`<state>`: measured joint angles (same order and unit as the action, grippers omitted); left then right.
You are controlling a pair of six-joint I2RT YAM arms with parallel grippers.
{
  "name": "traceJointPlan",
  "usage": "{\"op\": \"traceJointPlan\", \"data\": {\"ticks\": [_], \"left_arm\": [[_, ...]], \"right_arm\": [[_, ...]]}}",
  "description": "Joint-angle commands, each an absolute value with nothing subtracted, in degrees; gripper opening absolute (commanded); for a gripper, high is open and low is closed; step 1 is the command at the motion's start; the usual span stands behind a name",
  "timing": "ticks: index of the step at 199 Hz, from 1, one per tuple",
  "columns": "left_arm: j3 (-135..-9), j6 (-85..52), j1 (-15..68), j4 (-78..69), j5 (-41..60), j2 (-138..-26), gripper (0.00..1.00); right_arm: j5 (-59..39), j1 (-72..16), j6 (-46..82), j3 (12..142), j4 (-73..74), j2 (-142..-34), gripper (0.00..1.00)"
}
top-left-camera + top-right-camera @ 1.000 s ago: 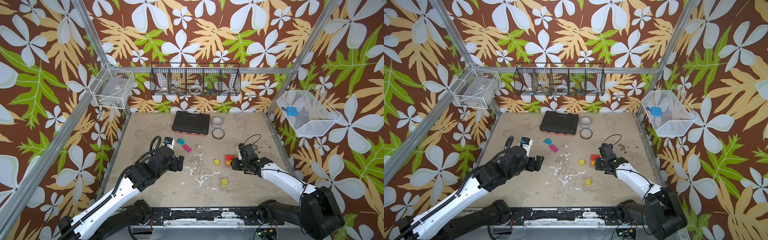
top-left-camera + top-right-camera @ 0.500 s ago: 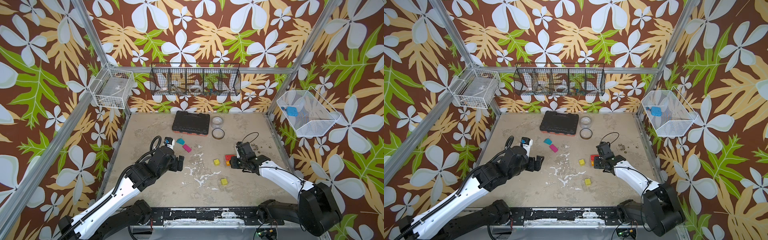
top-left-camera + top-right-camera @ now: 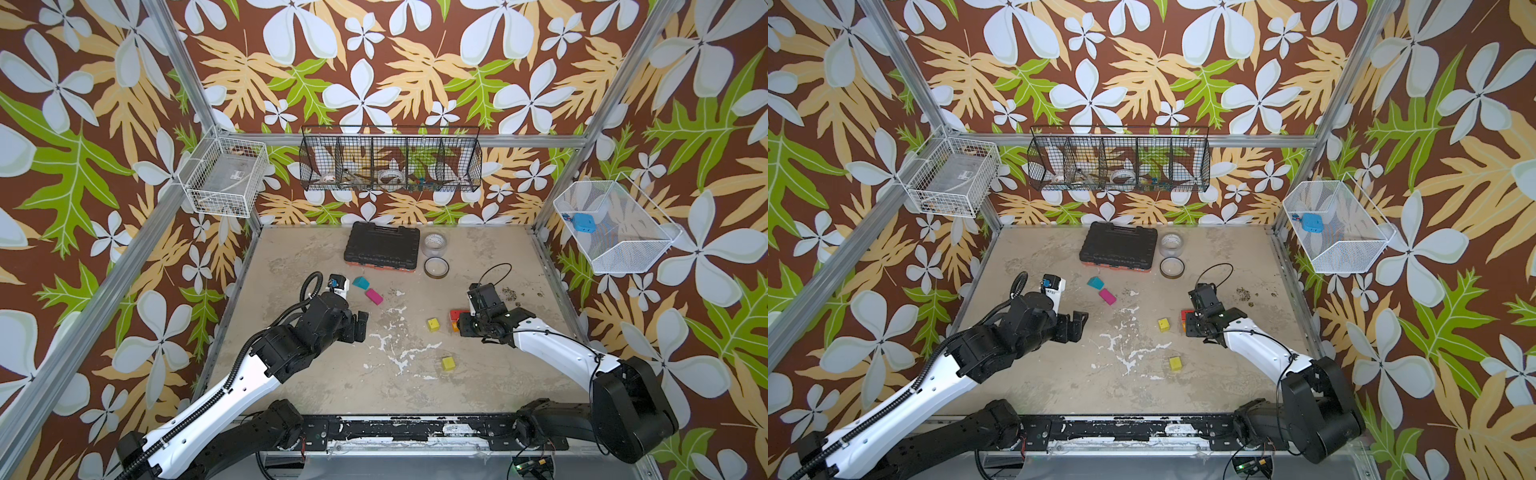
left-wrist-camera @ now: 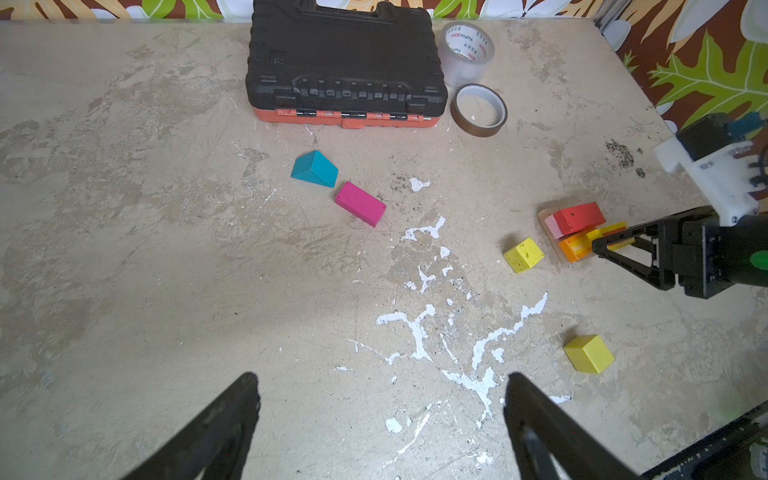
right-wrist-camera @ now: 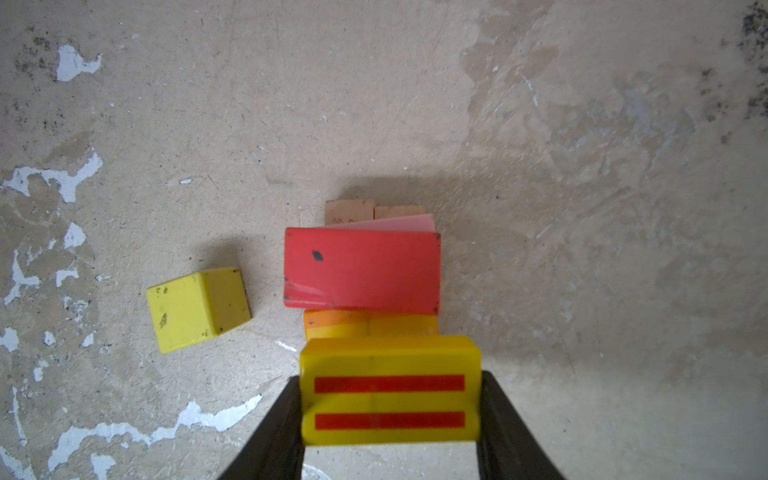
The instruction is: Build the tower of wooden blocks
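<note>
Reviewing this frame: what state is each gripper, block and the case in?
left gripper: open, empty
right gripper: shut on striped yellow brick
striped yellow brick: gripped, at the stack
red block: lying atop the stack
teal wedge: loose on the table
magenta block: loose, beside the wedge
yellow cubes: both loose, unstacked
tool case: closed

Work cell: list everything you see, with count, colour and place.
teal wedge: 1, teal, middle of table
magenta block: 1, magenta, beside wedge
yellow cubes: 2, yellow, near tower
tower: 1, red over pink, orange, wood; right side
striped brick: 1, yellow-red, in right gripper
tool case: 1, black, table back
tape rolls: 2, clear, brown; beside case
wire baskets: 3, white, black, white; walls
left gripper: 1, black, open over table
right gripper: 1, black, shut on striped brick
</note>
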<state>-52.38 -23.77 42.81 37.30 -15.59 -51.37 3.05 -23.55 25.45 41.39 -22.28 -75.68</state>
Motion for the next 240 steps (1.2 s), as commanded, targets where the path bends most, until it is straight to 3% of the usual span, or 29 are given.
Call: {"op": "traceJointPlan", "data": {"ticks": [1,240], "left_arm": [[-52.47,-23.9,42.69,36.84,-16.0,-51.24,0.93],[-52.47,-23.81,42.7,36.82,-15.91,-51.38,0.93]], "right_arm": [[3.87,-23.65,25.49,42.05,-22.19,-76.02,0.35],[3.68,-24.45,25.05,43.41,-21.99,-79.01,0.42]]}}
